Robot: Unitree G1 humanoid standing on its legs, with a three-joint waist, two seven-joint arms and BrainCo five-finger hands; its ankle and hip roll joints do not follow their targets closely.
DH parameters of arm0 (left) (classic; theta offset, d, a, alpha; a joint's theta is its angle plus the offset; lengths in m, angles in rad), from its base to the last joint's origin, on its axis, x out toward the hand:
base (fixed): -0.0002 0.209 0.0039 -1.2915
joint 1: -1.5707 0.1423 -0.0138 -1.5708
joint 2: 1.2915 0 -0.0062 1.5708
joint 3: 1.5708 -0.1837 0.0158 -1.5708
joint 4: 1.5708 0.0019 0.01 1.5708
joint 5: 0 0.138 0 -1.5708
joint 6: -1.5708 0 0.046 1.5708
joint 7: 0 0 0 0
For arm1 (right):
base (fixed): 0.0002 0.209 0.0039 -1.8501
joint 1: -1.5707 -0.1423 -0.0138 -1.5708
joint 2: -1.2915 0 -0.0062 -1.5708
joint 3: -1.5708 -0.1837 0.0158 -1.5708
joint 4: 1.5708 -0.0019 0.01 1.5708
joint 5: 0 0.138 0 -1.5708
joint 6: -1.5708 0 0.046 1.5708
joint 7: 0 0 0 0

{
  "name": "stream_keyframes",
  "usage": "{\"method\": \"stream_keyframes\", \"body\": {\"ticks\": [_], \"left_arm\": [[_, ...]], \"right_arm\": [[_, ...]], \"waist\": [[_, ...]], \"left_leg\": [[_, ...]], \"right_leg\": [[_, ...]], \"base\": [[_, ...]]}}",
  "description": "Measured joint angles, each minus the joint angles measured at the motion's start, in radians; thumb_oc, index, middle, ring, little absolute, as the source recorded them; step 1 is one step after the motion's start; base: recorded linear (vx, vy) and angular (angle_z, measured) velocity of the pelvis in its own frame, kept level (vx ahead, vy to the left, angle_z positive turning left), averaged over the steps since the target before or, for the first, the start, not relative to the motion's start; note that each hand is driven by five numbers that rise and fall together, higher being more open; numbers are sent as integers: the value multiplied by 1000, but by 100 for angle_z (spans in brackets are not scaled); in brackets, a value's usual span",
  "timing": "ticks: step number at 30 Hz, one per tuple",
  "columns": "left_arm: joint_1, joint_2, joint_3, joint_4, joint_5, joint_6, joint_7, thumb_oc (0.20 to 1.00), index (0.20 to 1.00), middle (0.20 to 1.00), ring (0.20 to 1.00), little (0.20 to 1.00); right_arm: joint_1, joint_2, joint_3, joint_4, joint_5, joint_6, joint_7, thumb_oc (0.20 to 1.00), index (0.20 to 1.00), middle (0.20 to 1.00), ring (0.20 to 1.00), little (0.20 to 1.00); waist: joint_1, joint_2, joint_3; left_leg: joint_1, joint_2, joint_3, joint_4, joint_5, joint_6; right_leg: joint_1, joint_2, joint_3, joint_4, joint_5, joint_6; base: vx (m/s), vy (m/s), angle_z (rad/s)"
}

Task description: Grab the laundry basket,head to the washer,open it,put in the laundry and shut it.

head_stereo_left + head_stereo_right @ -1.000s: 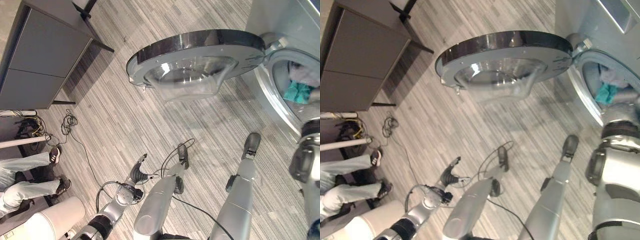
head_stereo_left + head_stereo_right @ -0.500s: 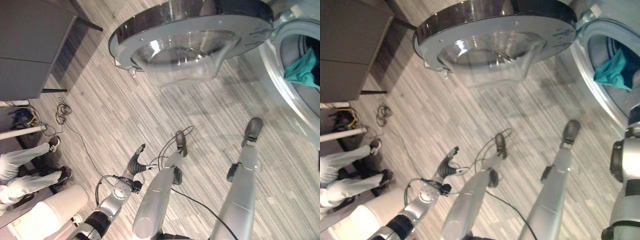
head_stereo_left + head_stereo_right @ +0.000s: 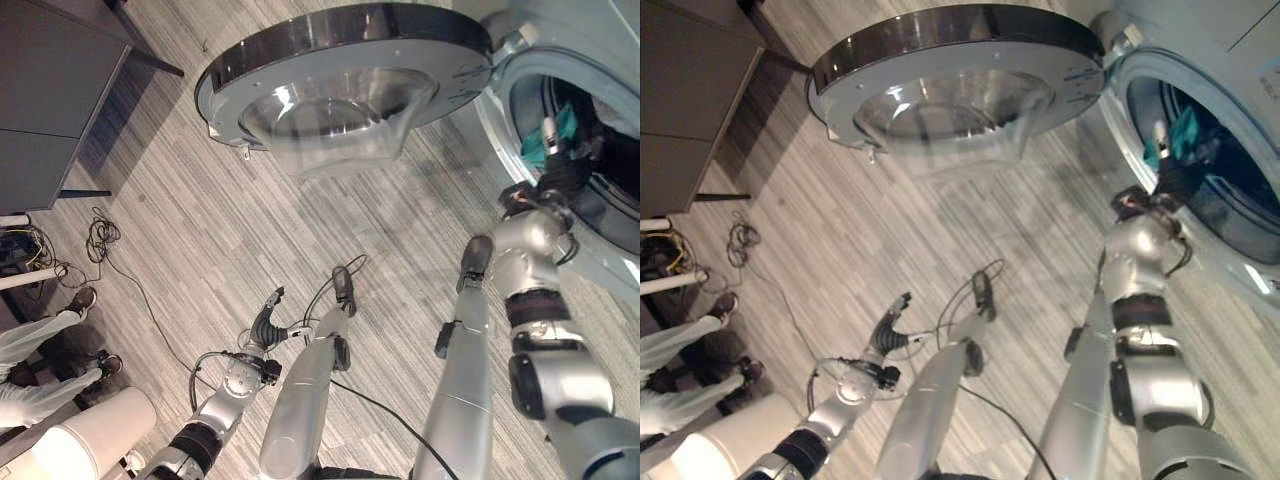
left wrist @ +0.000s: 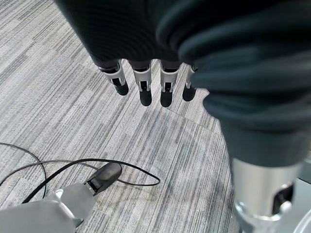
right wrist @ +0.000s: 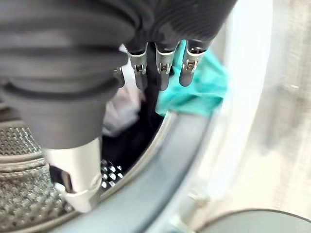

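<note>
Laundry is seen inside the washer [image 3: 590, 150]: a teal cloth [image 5: 201, 90] lies at the drum's front rim, with a pale garment [image 5: 119, 109] beside it. The round glass door [image 3: 340, 95] is swung wide open over the striped floor [image 3: 220, 230]. The right robot hand [image 3: 556, 165] is held at the drum opening, its fingers [image 5: 160, 65] straight and gripping nothing. The left robot hand [image 3: 265, 325] is held low above the floor, fingers relaxed and empty. A seated person's legs [image 3: 35, 350] are seen at the left edge.

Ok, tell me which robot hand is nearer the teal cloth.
Right. The right robot hand is at the washer's opening, next to the teal cloth; the left robot hand hangs low over the floor, far away.
</note>
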Motion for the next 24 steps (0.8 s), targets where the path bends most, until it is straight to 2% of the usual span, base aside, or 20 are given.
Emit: {"method": "stream_keyframes", "body": {"ticks": [2, 4, 8, 11, 12, 16, 18, 20, 23, 24], "left_arm": [[-4, -2, 16, 1, 2, 1, 3, 1000, 1000, 1000, 1000, 1000], [-4, -2, 24, -2, 14, 0, 4, 1000, 1000, 1000, 1000, 1000], [-7, -15, 43, 25, 44, 5, 19, 1000, 1000, 1000, 1000, 1000], [-5, -21, 67, 65, 51, 14, 32, 1000, 1000, 1000, 1000, 1000], [-5, -22, 74, 97, 52, 13, 38, 1000, 1000, 1000, 1000, 1000], [6, -22, 104, 191, 71, 22, 39, 1000, 1000, 1000, 1000, 1000], [41, -12, 119, 249, 80, 27, 45, 1000, 1000, 1000, 1000, 1000], [60, -16, 139, 279, 80, 42, 45, 1000, 1000, 1000, 1000, 1000], [118, 1, 149, 289, 88, 43, 44, 1000, 1000, 1000, 1000, 1000], [124, 4, 154, 289, 91, 49, 39, 1000, 1000, 1000, 1000, 1000]], "right_arm": [[89, 68, 59, -66, -62, -4, 4, 1000, 1000, 1000, 1000, 1000], [168, 96, 111, -103, -118, -3, 11, 1000, 1000, 1000, 1000, 1000], [347, 147, 208, -81, -182, 41, 75, 1000, 1000, 1000, 1000, 1000], [454, 158, 284, -34, -226, 102, 115, 1000, 1000, 1000, 1000, 1000], [496, 165, 288, 12, -240, 116, 141, 1000, 1000, 1000, 1000, 1000], [525, 156, 307, 169, -286, 171, 183, 1000, 1000, 1000, 1000, 1000], [567, 140, 324, 240, -366, 200, 203, 1000, 1000, 1000, 1000, 1000], [596, 139, 317, 287, -426, 235, 219, 1000, 1000, 1000, 1000, 1000], [663, 134, 275, 319, -481, 247, 240, 1000, 1000, 1000, 1000, 1000], [682, 135, 244, 320, -498, 255, 246, 1000, 1000, 1000, 1000, 1000]], "waist": [[-20, -17, 12], [-36, -28, 19], [-60, -60, 28], [-71, -99, 25], [-73, -121, 24], [-81, -175, -1], [-73, -218, -75], [-66, -235, -97], [-65, -256, -200], [-66, -256, -211]], "left_leg": [[15, 2, 0, -1, 0, 0], [23, 4, -3, 7, -3, -1], [47, 17, -19, 46, -24, -6], [78, 25, -22, 65, -35, -7], [109, 30, -24, 78, -48, -8], [210, 38, -28, 84, -73, -7], [260, 43, -23, 85, -88, -6], [341, 42, -21, 86, -105, 2], [401, 33, -19, 85, -130, 6], [427, 27, -20, 81, -134, 11]], "right_leg": [[14, 3, -2, 0, 0, -1], [29, 2, -7, 0, -1, -2], [83, 4, -24, 1, -14, -3], [131, 9, -30, -9, -14, -3], [176, 14, -32, -23, -13, -1], [301, 20, -52, -62, -12, 1], [368, 22, -53, -103, -16, 7], [462, 25, -57, -125, -16, 7], [528, 17, -58, -148, -19, 10], [566, 11, -71, -160, -19, 10]], "base": [[-47, 39, 1], [-34, 28, 2], [-35, 24, 5], [6, 40, 1], [40, 46, -5], [58, 42, -3], [121, 113, -9], [99, 114, -5], [85, 128, -1], [99, 199, 14]]}}
